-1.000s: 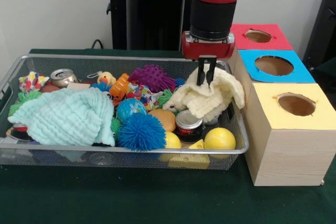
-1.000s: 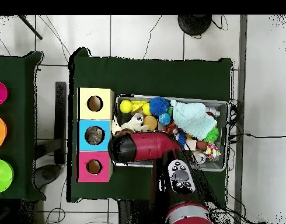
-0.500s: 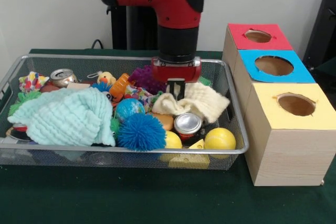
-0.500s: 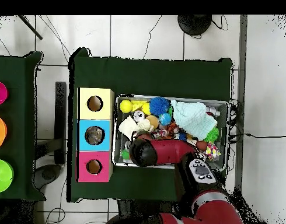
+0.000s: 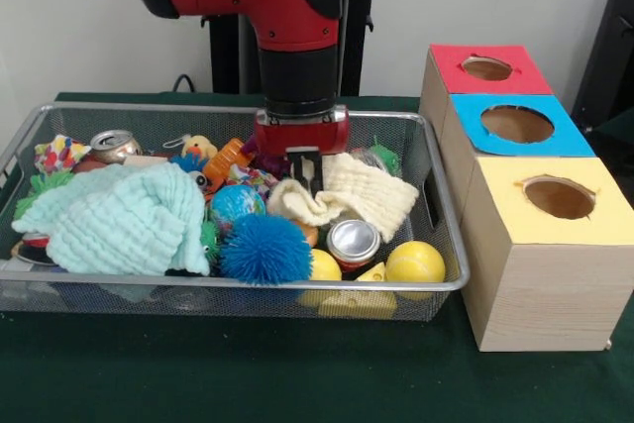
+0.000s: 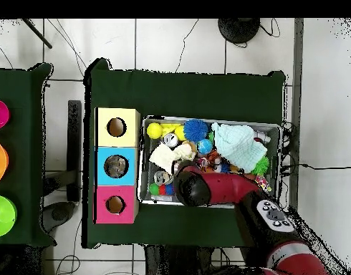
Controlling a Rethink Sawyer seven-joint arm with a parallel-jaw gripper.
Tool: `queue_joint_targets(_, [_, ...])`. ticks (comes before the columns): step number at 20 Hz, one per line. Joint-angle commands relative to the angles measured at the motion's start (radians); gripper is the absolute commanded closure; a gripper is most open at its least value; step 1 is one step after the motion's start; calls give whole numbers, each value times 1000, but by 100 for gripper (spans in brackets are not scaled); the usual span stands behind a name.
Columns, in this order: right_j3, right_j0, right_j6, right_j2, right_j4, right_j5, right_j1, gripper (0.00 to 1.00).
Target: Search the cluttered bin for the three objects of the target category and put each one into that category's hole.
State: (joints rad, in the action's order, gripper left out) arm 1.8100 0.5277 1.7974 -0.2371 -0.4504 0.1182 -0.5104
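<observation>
Green cloth covers the table [image 5: 297, 383], which carries a silver wire mesh bin [image 5: 436, 200] packed with clutter. Just beside the bin stand three wooden boxes with round holes in their tops: a yellow-topped box [image 5: 594, 215], a blue-topped box [image 5: 565, 136] and a red-topped box [image 5: 520, 76]. Inside the bin, a mint green knitted cloth [image 5: 119, 220] lies far from the boxes; a cream knitted cloth [image 5: 362, 195] lies nearer them. A spiky blue ball [image 5: 263, 250], a silver can [image 5: 352, 242] and a yellow ball [image 5: 414, 263] crowd the front edge. The red arm hangs vertical over the bin's middle, its gripper [image 5: 305, 170] at the cream cloth's edge. Whether its fingers are open or closed cannot be told.
</observation>
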Motion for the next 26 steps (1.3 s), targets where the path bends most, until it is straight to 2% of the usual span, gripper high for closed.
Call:
queue_joint_targets(1, [-6, 156, -218, -60, -86, 263, -70, 100])
queue_joint_targets(6, [-69, 254, -339, -137, -109, 407, -120, 100])
queue_joint_targets(9, [-99, 282, -361, -169, -128, 456, -130, 100])
queue_joint_targets(13, [-107, 297, -337, -198, -159, 470, -124, 100])
queue_joint_targets(19, [-72, 289, -266, -215, -194, 456, -132, 100])
queue_joint_targets(26, [31, 236, -138, -202, -184, 419, -183, 100])
